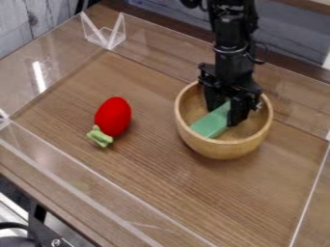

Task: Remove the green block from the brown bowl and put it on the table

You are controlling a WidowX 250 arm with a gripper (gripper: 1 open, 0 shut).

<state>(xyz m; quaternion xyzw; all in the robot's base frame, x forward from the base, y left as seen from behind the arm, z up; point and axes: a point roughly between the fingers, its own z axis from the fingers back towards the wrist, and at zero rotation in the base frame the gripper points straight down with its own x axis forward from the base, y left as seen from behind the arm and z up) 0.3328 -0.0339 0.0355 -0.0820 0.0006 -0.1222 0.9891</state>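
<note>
Starting at the left of the frame, a red strawberry-shaped toy (112, 115) with a pale green leafy stem lies on the counter (154, 183), its skin smooth and rounded, its stem end pointing toward the lower left. The counter is brown wood-grain board with long streaks running across it, and clear plastic walls (52, 58) fence it in, glinting along their edges; two of those clear panels meet in a peaked corner at the upper left.

Right of centre sits the brown bowl (223, 143), a round wooden dish with a thick, pale rim and a smooth turned wall, resting flat on the counter well apart from the red toy. Inside it lies the green block (213, 121), a flat-faced, matte, rectangular piece leaning tilted, its lower end toward the left inner wall of the bowl and its upper end rising to the right.

Above the bowl a black arm (233, 34) drops straight down from the top of the frame. Its claw (230, 104), dark and angular with hard plastic fingers, reaches into the bowl and is clamped tight on the upper end of the green block, the fingers pressing it from both sides. The block's lower part juts out below and left of the claw, still within the bowl's rim.
</note>
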